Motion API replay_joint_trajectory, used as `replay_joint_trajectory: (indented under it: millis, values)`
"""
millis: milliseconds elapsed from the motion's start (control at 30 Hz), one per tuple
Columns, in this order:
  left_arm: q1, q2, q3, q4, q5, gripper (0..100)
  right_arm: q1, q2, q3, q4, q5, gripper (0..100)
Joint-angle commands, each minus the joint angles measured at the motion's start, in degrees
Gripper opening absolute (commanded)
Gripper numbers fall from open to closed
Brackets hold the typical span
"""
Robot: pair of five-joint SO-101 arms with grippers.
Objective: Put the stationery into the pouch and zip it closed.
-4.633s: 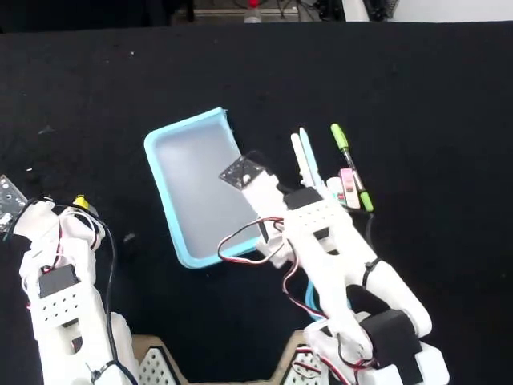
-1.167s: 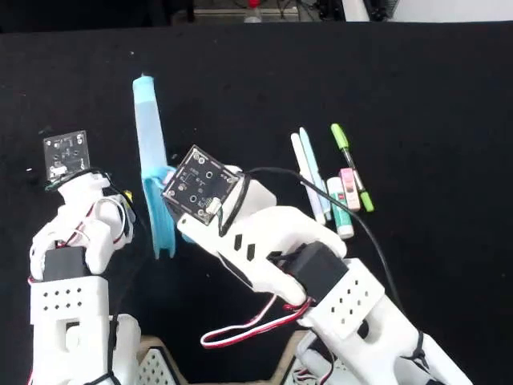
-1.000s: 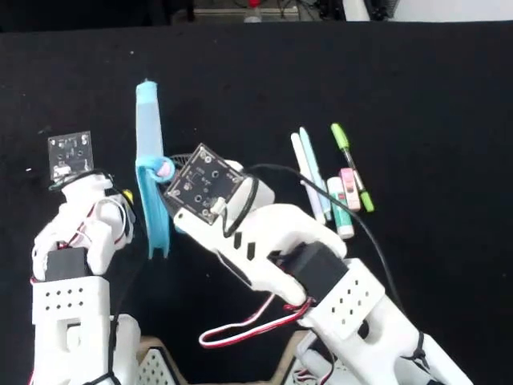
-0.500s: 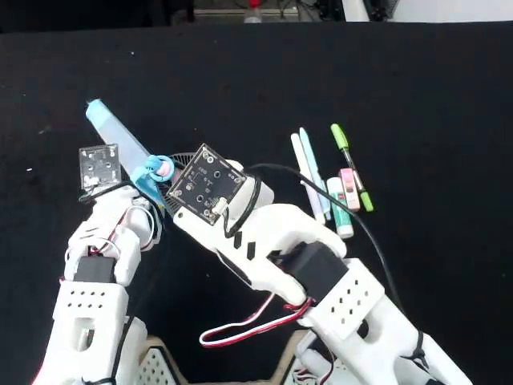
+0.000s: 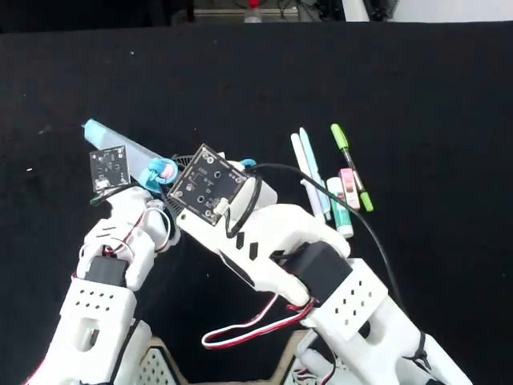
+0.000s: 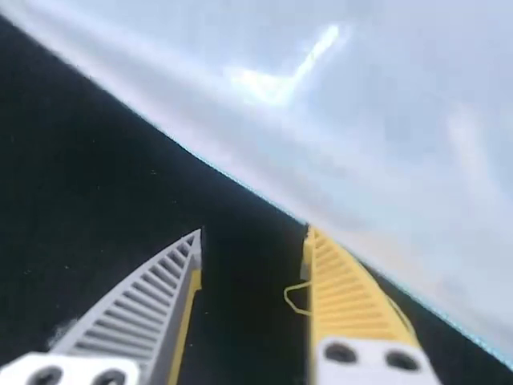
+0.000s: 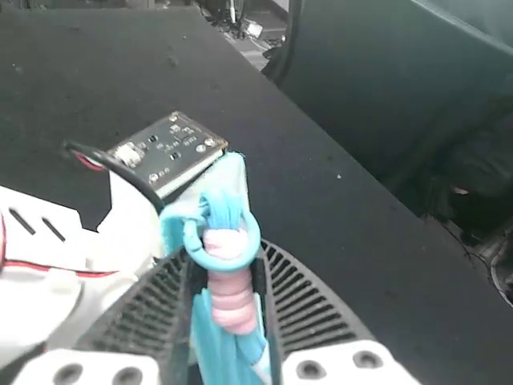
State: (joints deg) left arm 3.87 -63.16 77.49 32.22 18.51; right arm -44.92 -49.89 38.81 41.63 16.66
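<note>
Overhead, two wrist close-ups, sharing pouch [image 5: 94, 131]

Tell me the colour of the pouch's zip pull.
The pull is pink, on a light blue ring; clearest in the right wrist view.

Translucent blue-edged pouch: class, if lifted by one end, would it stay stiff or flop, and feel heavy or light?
Probably floppy: the translucent blue-edged pouch stands edge-on, its end bunched in the right gripper. Likely light, since that one pinch holds it up. Its glossy wall may be slippery.
</note>
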Motion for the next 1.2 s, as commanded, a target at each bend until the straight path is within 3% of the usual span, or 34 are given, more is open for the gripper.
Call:
replay_joint_trajectory:
  millis: [0, 200, 433, 633, 967, 1167]
  values:
    - [-1.54, -0.70, -1.89, -0.70, -3.69, 19, -0.97, -1.45, -3.47, 1.93, -0.18, 1.1]
    - [-11.74, -2.55, -2.15, 1.05, -11.96, 17, -0.97, -1.36, -3.47, 3.52, -0.18, 1.1]
    - [-15.96, -21.71, -12.18, 23.38, -22.59, 17, -1.14, -1.19, -3.65, 3.43, -0.18, 1.1]
    - [-18.42, -41.93, -14.90, 27.87, -23.03, 17, -1.14, -1.45, -3.47, 3.52, -0.18, 1.1]
    - [-18.33, -36.75, -23.87, 29.89, -22.95, 17, -1.14, -1.45, -3.38, 3.78, -0.18, 1.1]
    - [-11.03, -29.45, -35.82, 38.24, -25.32, 17, -1.14, -1.45, -3.30, 3.96, -0.18, 1.1]
